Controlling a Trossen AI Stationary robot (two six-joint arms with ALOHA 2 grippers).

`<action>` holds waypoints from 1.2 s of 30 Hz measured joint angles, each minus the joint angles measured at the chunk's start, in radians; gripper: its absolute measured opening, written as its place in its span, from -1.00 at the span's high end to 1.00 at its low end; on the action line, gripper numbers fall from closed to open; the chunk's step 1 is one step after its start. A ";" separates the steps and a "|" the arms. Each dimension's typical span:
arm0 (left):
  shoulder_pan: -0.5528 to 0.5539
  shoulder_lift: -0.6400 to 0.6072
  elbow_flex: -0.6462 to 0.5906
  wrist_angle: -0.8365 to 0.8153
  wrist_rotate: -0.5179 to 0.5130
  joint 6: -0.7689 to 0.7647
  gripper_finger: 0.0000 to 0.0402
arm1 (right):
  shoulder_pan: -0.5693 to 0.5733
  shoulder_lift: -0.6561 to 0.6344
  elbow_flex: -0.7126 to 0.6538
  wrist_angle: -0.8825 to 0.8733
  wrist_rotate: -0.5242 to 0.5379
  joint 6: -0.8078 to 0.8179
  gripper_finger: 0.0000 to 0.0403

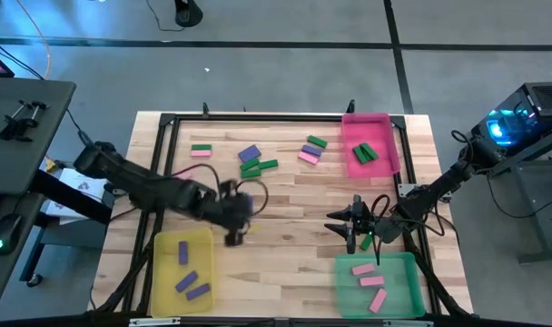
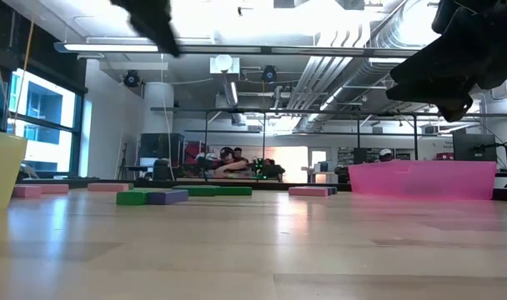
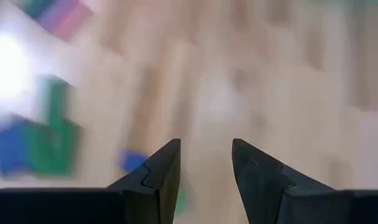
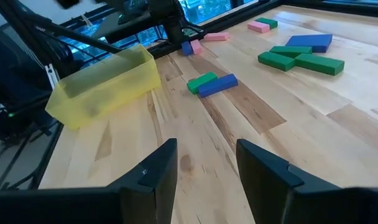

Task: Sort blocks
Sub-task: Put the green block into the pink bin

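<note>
Green, pink and purple blocks [image 1: 256, 162] lie scattered beyond your yellow tray [image 1: 182, 271]; your left gripper [image 1: 237, 221] hovers beside that tray, parted and empty; your right gripper [image 1: 356, 229] likewise, well apart.

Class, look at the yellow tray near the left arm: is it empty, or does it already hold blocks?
Not empty. The high view shows the yellow tray holding three purple blocks.

A pale wooden counter [image 1: 294, 195] carried three translucent trays: a yellow tray [image 1: 162, 272] at its near left corner, a green tray [image 1: 408, 272] at its near right corner, and a pink tray [image 1: 385, 136] at its far right corner. Grey floor [image 1: 276, 64] surrounded it. Beyond the counter, people [image 2: 233, 158] sat in the room.
</note>
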 joint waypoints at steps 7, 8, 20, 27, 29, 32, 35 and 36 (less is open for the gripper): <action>0.234 0.015 -0.109 0.274 -0.009 0.144 0.33 | 0.000 0.000 0.000 -0.002 -0.008 0.026 0.26; 0.270 0.016 -0.135 0.325 0.013 0.152 0.32 | 0.000 0.001 0.000 -0.004 -0.008 0.026 0.26; 0.585 0.232 -0.228 0.573 0.212 0.239 -0.12 | 0.000 0.002 0.000 -0.005 -0.007 0.027 0.26; 0.630 0.401 -0.150 0.571 0.215 0.297 -0.20 | 0.000 0.002 0.000 -0.005 -0.007 0.029 0.26; 0.637 0.439 -0.126 0.571 0.186 0.320 -0.20 | 0.000 0.002 0.000 -0.004 -0.007 0.029 0.26; 0.639 0.468 -0.109 0.570 0.134 0.349 -0.20 | 0.000 0.002 0.000 -0.005 -0.007 0.037 0.26; 0.640 0.475 -0.106 0.572 0.147 0.379 -0.20 | 0.000 0.002 0.000 -0.008 -0.007 0.045 0.26; 0.643 0.475 -0.105 0.569 0.165 0.385 -0.19 | 0.000 0.002 0.000 -0.008 -0.007 0.045 0.26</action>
